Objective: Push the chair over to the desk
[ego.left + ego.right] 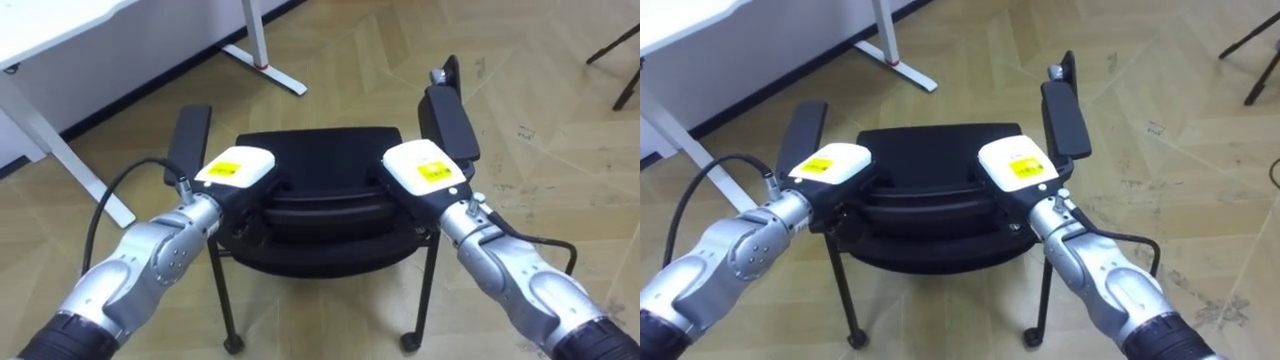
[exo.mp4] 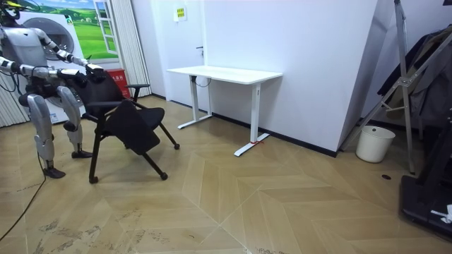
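Both hands lie on the chair's back: left hand (image 1: 236, 168) and right hand (image 1: 425, 168), equally near; whether they grip it I cannot tell. The chair (image 1: 320, 155) stands on the floor, its seat straight ahead of them.

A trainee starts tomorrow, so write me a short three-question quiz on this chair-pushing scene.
1. True or false: the left hand and the right hand both rest on the back of the black chair.
2. Which piece of furniture stands beyond the chair? A) a white desk B) a sofa C) a fridge
3. Fill in: in the room view, a white ___ stands on the floor at the far right.
Key: 1 true; 2 A; 3 bin.
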Tool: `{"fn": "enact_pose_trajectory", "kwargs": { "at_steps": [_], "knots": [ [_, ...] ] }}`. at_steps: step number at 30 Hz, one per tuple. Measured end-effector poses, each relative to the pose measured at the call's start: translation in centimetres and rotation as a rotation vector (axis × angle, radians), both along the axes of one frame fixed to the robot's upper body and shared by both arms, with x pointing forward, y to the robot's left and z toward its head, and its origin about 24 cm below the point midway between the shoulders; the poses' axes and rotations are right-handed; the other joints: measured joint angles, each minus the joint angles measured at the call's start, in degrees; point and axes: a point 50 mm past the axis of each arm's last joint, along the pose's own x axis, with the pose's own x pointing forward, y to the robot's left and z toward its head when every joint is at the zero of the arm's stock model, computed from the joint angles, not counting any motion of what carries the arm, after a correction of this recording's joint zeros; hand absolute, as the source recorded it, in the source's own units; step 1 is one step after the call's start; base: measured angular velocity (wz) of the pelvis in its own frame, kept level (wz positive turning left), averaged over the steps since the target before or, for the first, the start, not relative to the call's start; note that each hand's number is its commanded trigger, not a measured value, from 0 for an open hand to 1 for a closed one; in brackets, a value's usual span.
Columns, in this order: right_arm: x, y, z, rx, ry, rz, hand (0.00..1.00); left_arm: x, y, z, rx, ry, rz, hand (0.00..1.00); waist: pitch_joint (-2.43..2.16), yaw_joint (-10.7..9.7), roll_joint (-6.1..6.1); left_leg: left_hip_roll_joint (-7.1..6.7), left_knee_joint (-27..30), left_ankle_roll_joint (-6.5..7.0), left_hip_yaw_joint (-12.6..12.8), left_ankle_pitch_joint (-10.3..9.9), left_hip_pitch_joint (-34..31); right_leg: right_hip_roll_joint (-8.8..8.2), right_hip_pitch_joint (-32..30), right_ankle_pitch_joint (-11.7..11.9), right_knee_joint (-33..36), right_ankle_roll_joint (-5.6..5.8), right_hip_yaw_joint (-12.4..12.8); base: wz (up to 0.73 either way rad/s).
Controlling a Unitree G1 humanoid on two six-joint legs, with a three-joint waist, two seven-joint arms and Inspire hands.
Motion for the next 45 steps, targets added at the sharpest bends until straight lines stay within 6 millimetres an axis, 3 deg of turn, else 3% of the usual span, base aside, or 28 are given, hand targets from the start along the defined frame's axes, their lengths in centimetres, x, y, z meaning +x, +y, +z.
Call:
{"fn": "enact_pose_trajectory", "kwargs": {
  "at_steps": [5, 8, 9, 10, 11, 12, 13, 14, 16, 19, 20, 24, 26, 27, 28, 29, 30, 31, 32, 33, 34, 36, 38, 41, 42, 43, 44, 45],
  "knots": [
    [1.7, 0.1, 0.2, 0.021, -0.011, -0.031, 1.0, 1.8, -0.1, 0.6, 0.034, -0.037, -0.006, 1.0, 1.1, 0.08, -1.46, 1.76, 11.01, -0.32, 0.2, -0.22, -7.17, 0.19, -3.3, -2.47, 6.26, -2.08, -1.58, 0.19],
    [2.6, -0.2, 0.1, 0.016, 0.0, -0.038, 1.0, 2.8, -0.4, 0.5, 0.038, -0.048, -0.004, 1.0, 1.52, 0.02, -1.32, 4.76, 28.48, -0.28, 0.4, 0.4, -15.77, 0.64, -6.07, -7.8, 14.18, -3.67, -2.94, 0.24],
    [2.6, -0.2, -0.3, 0.022, 0.011, -0.046, 1.0, 2.9, -0.5, 0.3, 0.042, -0.049, -0.01, 1.0, 1.75, -0.13, -1.73, 6.15, 35.78, -0.44, 0.44, 3.48, -19.44, 0.6, -6.33, -10.44, 17.83, -4.68, -3.6, 0.32],
    [2.6, -0.4, -0.7, 0.027, 0.033, -0.056, 1.0, 3.1, -0.7, -0.1, 0.042, -0.041, -0.011, 1.0, 1.76, 0.3, -2.02, 7.38, 42.75, 0.15, 0.19, 9.26, -23.4, 0.25, -6.38, -12.15, 20.64, -5.41, -3.57, 0.29],
    [2.5, -0.4, -0.9, 0.03, 0.042, -0.06, 1.0, 3.0, -0.8, -0.3, 0.041, -0.035, -0.01, 1.0, 1.97, 0.65, -2.33, 7.8, 45.45, 0.22, 0.12, 13.44, -25.29, -0.03, -6.42, -12.61, 21.89, -5.84, -3.73, 0.22],
    [2.5, -0.5, -1.2, 0.037, 0.056, -0.068, 1.0, 2.9, -1.0, -0.7, 0.04, -0.029, -0.01, 1.0, 2.35, 1.02, -3.67, 7.88, 48.8, 1.29, 0.13, 22.63, -28.91, -0.65, -6.41, -13.66, 23.71, -6.52, -3.69, 0.27],
    [2.4, -0.8, -1.2, 0.037, 0.059, -0.071, 1.0, 2.9, -1.3, -0.8, 0.026, -0.036, -0.009, 1.0, 2.24, 1.13, -3.82, 7.81, 50.03, 1.16, 0.34, 26.3, -31.68, -0.91, -6.75, -14.25, 25.02, -7.37, -3.72, 0.34],
    [2.5, -1.0, -1.0, 0.034, 0.05, -0.069, 1.0, 2.9, -1.5, -0.8, 0.016, -0.042, -0.008, 1.0, 2.15, 1.01, -3.76, 7.73, 50.05, 1.6, 0.62, 25.41, -32.8, -0.75, -6.87, -14.48, 25.8, -7.76, -3.78, 0.19],
    [2.9, -1.1, -0.5, 0.013, 0.015, -0.063, 1.0, 2.9, -1.6, -0.9, -0.014, -0.062, 0.011, 1.0, 2.99, 1.26, -1.92, 7.26, 48.4, 1.72, 3.65, 18.83, -34.88, -0.53, -8.12, -15.29, 28.0, -9.23, -3.92, -0.14],
    [3.1, -1.1, -0.1, 0.002, -0.007, -0.056, 1.0, 2.8, -1.6, -1.0, -0.03, -0.074, 0.021, 1.0, 2.91, 1.7, -1.2, 3.4, 38.77, 0.52, 5.74, 15.35, -33.3, -0.31, -9.66, -16.66, 30.16, -9.72, -3.35, -0.11],
    [3.1, -1.1, -0.1, 0.004, -0.013, -0.056, 1.0, 2.9, -1.6, -0.9, -0.032, -0.076, 0.022, 1.0, 2.85, 1.84, -0.87, 2.99, 36.88, 0.77, 5.93, 15.18, -32.63, -0.05, -9.85, -16.85, 30.29, -9.78, -3.25, -0.19],
    [3.5, -1.0, 0.5, 0.005, -0.056, -0.05, 1.0, 3.4, -1.5, -0.1, -0.038, -0.098, 0.019, 1.0, 2.4, 2.88, -0.27, 1.67, 30.09, 1.84, 6.68, 8.39, -28.49, 0.38, -12.03, -18.98, 32.04, -8.66, -2.42, -0.09],
    [3.5, -1.0, 0.5, 0.007, -0.062, -0.051, 1.0, 3.4, -1.5, 0.0, -0.036, -0.099, 0.016, 1.0, 2.01, 3.55, -0.94, 1.4, 26.75, 1.99, 7.17, 4.59, -24.72, 0.24, -11.95, -19.34, 32.08, -7.87, -0.66, -0.18],
    [3.5, -1.1, 0.5, 0.008, -0.06, -0.052, 1.0, 3.4, -1.5, 0.0, -0.036, -0.098, 0.015, 1.0, 1.74, 3.8, -1.24, 1.33, 24.9, 2.32, 7.75, 1.35, -21.95, -0.2, -11.93, -18.95, 32.44, -8.09, -0.24, -0.24],
    [3.6, -1.0, 0.7, 0.01, -0.067, -0.056, 1.0, 3.5, -1.5, 0.2, -0.037, -0.104, 0.013, 1.0, 1.86, 4.07, -2.16, 0.19, 24.16, 4.28, 8.74, -1.89, -20.35, -2.19, -12.52, -19.25, 36.11, -7.54, 0.57, -0.32],
    [3.8, -0.9, 1.0, 0.008, -0.074, -0.058, 1.0, 3.7, -1.5, 0.4, -0.04, -0.111, 0.015, 1.0, 1.9, 4.47, -2.25, -0.37, 24.69, 4.87, 9.35, -2.68, -19.99, -3.5, -14.53, -18.54, 40.86, -5.89, 1.08, -0.42],
    [4.1, -0.8, 1.2, 0.001, -0.077, -0.057, 1.0, 3.7, -1.4, 0.4, -0.045, -0.109, 0.021, 1.0, 2.24, 4.89, -2.5, -1.24, 26.52, 5.79, 9.85, -3.74, -19.96, -5.95, -20.14, -12.71, 52.25, -2.64, 2.23, -0.27],
    [3.9, -0.8, 1.0, -0.003, -0.064, -0.057, 1.0, 3.5, -1.5, 0.1, -0.05, -0.099, 0.022, 1.0, 2.08, 4.63, -1.71, -1.21, 28.01, 6.09, 9.13, -5.46, -19.59, -7.07, -24.69, -3.7, 60.52, -1.8, 3.81, -0.11],
    [3.8, -0.9, 0.7, -0.005, -0.05, -0.06, 1.0, 3.4, -1.5, -0.2, -0.051, -0.091, 0.02, 1.0, 1.84, 4.29, -1.29, -1.03, 28.33, 6.21, 8.5, -6.05, -19.07, -7.09, -26.47, 1.08, 63.22, -1.9, 4.56, 0.12],
    [3.4, -1.0, 0.2, -0.001, -0.033, -0.062, 1.0, 3.2, -1.5, -0.5, -0.045, -0.081, 0.011, 1.0, 1.87, 3.72, 0.16, -0.97, 28.8, 6.34, 6.99, -7.01, -18.1, -6.71, -29.12, 8.81, 67.0, -1.79, 5.54, 0.14],
    [3.4, -1.0, 0.1, 0.004, -0.03, -0.062, 1.0, 3.4, -1.5, -0.3, -0.038, -0.085, 0.006, 1.0, 1.96, 3.51, 0.2, -0.72, 29.6, 6.48, 6.36, -8.1, -17.87, -6.7, -32.07, 9.23, 69.44, -1.42, 5.65, 0.14],
    [3.5, -0.9, 0.3, 0.013, -0.043, -0.065, 1.0, 3.8, -1.4, 0.1, -0.03, -0.095, 0.003, 1.0, 2.53, 3.29, 0.81, -0.24, 31.19, 6.4, 5.25, -9.44, -18.1, -6.45, -35.85, 5.23, 68.45, -1.29, 5.22, 0.23],
    [3.5, -0.9, 0.4, 0.015, -0.056, -0.061, 1.0, 3.9, -1.4, 0.2, -0.03, -0.092, 0.005, 1.0, 2.65, 2.28, 1.22, -0.17, 31.85, 6.28, 4.09, -10.26, -18.14, -6.43, -37.53, 2.94, 61.2, -0.81, 5.36, 0.38],
    [3.4, -0.6, 0.3, 0.009, -0.076, -0.051, 1.0, 4.0, -1.0, 0.2, -0.033, -0.087, 0.007, 1.0, 2.85, 1.02, 1.14, -0.28, 32.14, 4.86, 2.52, -11.24, -17.6, -6.87, -34.8, 0.98, 41.43, -0.16, 6.41, 0.36],
    [3.4, -0.5, 0.4, 0.012, -0.084, -0.046, 1.0, 4.0, -0.8, 0.3, -0.034, -0.087, 0.007, 1.0, 2.88, 0.27, 0.84, -0.45, 32.5, 3.85, 1.18, -11.8, -17.69, -6.72, -32.92, -0.1, 35.41, 0.76, 7.78, 0.4],
    [3.5, -0.4, 0.5, 0.017, -0.098, -0.044, 1.0, 4.2, -0.7, 0.6, -0.032, -0.095, 0.005, 1.0, 2.6, 0.23, -0.04, -0.11, 33.25, 2.7, 0.32, -12.43, -18.02, -6.32, -32.35, -1.09, 34.39, -0.05, 8.13, 0.38],
    [3.6, -0.3, 0.6, 0.015, -0.102, -0.043, 1.0, 4.3, -0.6, 0.7, -0.032, -0.097, 0.006, 1.0, 2.73, 0.32, -0.28, 0.14, 33.69, 2.17, -0.49, -12.75, -18.33, -5.66, -32.32, -1.78, 34.63, -0.8, 7.7, 0.31],
    [3.9, -0.4, 0.8, 0.01, -0.106, -0.045, 1.0, 4.4, -0.7, 0.8, -0.032, -0.098, 0.006, 1.0, 2.15, 0.32, 0.8, 1.44, 34.13, 1.04, -1.36, -13.33, -18.82, -4.82, -32.15, -2.42, 34.67, -1.91, 6.15, 0.15]
  ]
}}
